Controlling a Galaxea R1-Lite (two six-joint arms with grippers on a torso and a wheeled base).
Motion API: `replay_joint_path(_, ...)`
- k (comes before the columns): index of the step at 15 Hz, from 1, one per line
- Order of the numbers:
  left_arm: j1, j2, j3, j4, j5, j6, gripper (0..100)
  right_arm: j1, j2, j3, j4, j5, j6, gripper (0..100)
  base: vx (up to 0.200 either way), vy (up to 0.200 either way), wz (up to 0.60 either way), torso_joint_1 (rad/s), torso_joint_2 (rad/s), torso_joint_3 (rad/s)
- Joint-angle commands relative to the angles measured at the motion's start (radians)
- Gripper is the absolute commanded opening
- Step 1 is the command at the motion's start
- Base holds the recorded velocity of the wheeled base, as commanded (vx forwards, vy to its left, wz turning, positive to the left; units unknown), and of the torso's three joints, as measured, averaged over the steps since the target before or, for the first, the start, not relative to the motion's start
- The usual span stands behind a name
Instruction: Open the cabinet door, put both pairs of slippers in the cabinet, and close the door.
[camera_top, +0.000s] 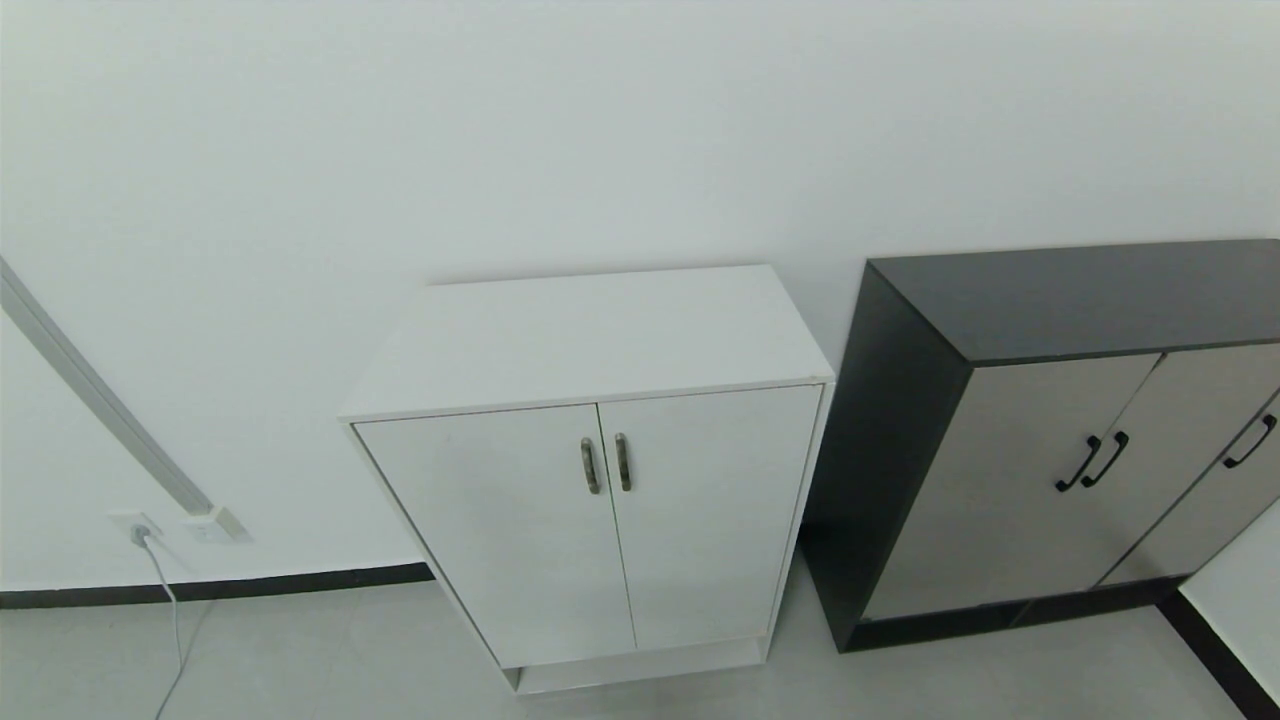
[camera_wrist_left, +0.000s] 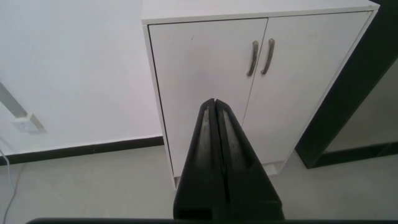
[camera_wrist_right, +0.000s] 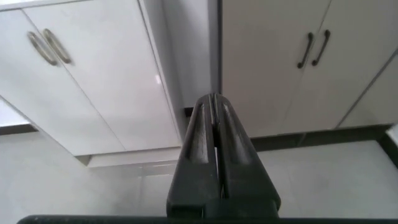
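Room and surface: I see a pale grey tiled floor (camera_top: 300, 660) meeting a plain white wall (camera_top: 500, 130), with a black skirting strip (camera_top: 250, 585) along the joint.

At far left, one white cable duct (camera_top: 90, 390) runs slantwise down the wall. Just below its lower end sits one wall socket (camera_top: 135, 525), and one pale cable (camera_top: 172, 610) hangs from a second socket left of it to the floor.

Count of cabinets: two, both backed against the wall, side by side and nearly touching.

The white cabinet (camera_top: 600, 340) stands at centre. It has two doors, the left door (camera_top: 500, 530) and the right door (camera_top: 710, 510), both closed flush. It has two metal handles, the left handle (camera_top: 590, 466) and the right handle (camera_top: 622, 462), upright and just beside each other at the centre seam.

The dark cabinet (camera_top: 880, 450) stands to the right, with grey doors, all closed. I count three black handles (camera_top: 1079, 464) on it.

The left gripper (camera_wrist_left: 214, 102) has its claw pressed fully together, holding nothing, and points at the white cabinet's left door from well apart.

The right gripper (camera_wrist_right: 214, 96) is likewise pinched tight and empty, and faces the gap between the two cabinets.
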Motion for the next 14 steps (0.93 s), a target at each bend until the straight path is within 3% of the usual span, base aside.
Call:
replay_joint_path(1,0.0,0.001,0.0,0.0,0.0,0.0,0,-0.073,-0.001,0.0,0.001,0.009,-0.02,0,0.0,0.0,0.0,0.0,0.0,0.0)
replay_joint_path(3,0.0,0.001,0.0,0.0,0.003,0.0,0,-0.048,-0.089,-0.002,0.001,0.015,-0.02,0,0.0,0.0,0.0,0.0,0.0,0.0)
replay_joint_path(14,0.0,0.001,0.0,0.0,0.005,-0.001,0,-0.047,-0.089,0.0,-0.005,0.012,0.023,0,0.0,0.0,0.0,0.0,0.0,0.0)
